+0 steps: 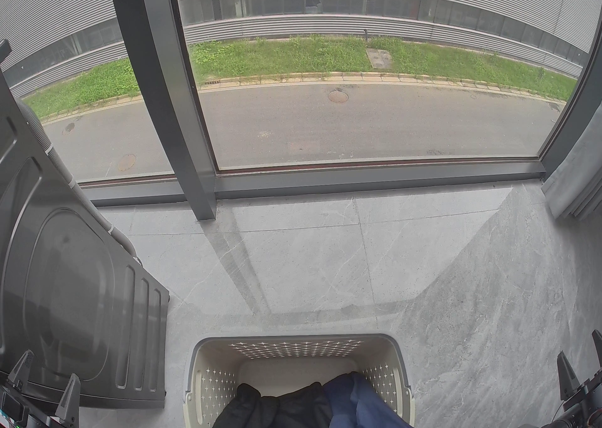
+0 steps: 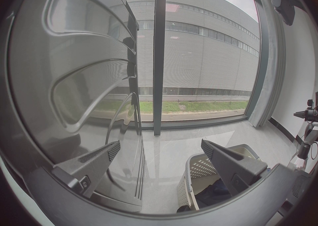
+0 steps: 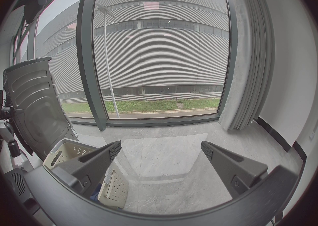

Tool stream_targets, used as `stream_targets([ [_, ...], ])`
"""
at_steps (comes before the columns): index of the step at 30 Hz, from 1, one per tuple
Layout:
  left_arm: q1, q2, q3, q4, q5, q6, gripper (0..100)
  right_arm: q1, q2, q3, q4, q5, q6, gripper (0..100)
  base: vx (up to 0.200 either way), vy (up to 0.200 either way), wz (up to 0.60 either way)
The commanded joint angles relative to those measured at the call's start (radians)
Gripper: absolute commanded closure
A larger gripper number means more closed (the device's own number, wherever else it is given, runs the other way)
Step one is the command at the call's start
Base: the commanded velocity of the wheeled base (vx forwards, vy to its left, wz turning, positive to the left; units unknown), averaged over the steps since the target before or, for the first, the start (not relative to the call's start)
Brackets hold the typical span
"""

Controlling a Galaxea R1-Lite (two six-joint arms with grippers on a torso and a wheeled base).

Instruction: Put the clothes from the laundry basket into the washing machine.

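A cream laundry basket [image 1: 216, 379] stands on the floor at the bottom middle of the head view, holding a black garment [image 1: 276, 409] and a blue garment [image 1: 360, 401]. The dark grey washing machine [image 1: 69, 297] stands to its left, its panelled side toward me. My left gripper [image 1: 44, 385] sits open at the bottom left, beside the machine, with nothing between its fingers. My right gripper [image 1: 580, 363] is open at the bottom right, off to the right of the basket. The basket [image 2: 193, 173] and the machine [image 2: 79, 81] also appear in the left wrist view.
A floor-to-ceiling window with a dark frame post [image 1: 169, 103] closes the far side. A grey curtain [image 1: 580, 178] hangs at the right. Bare grey tile floor [image 1: 351, 260] stretches between the basket and the window. A white wall [image 3: 291, 81] runs along the right.
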Motion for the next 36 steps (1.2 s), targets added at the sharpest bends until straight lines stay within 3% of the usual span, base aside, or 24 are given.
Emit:
stream_targets([
  [1, 0.001, -0.018, 0.018, 0.000, 0.000, 0.000, 0, 0.000, -0.010, 0.018, 0.000, -0.001, 0.000, 0, -0.200, 0.000, 0.00],
  [36, 0.001, -0.018, 0.018, 0.000, 0.000, 0.000, 0, 0.000, -0.010, 0.018, 0.000, -0.001, 0.000, 0, -0.200, 0.000, 0.00],
])
